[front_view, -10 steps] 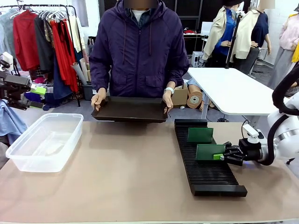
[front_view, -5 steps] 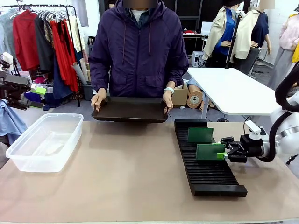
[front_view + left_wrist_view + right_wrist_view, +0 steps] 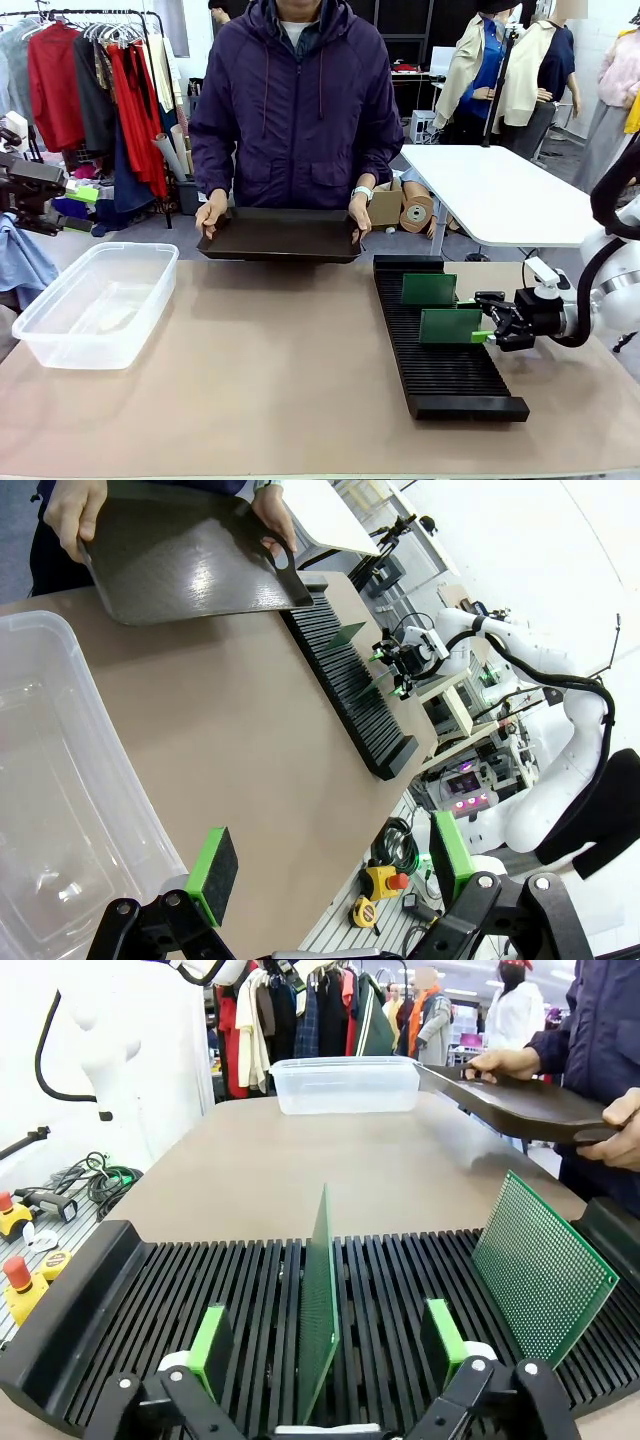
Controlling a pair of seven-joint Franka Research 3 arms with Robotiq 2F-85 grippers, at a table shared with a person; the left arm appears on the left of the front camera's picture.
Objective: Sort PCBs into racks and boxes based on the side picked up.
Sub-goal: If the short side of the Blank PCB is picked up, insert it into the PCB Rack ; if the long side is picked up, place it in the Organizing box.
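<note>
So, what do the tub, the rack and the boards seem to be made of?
The tub: clear glossy plastic, the table shows through it. The rack: matte black, probably moulded plastic, with uniform ribs. The PCBs: rigid green board, likely fibreglass laminate, with a fine dot grid.

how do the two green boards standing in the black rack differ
The nearer thin green PCB stands between the right gripper's open jaws, untouched; the farther green PCB stands clear of them, nearer the person's dark tray. In the right wrist view the nearer shows edge-on, the farther shows its dotted face. Both stand upright in slots of the long black ribbed rack.
</note>
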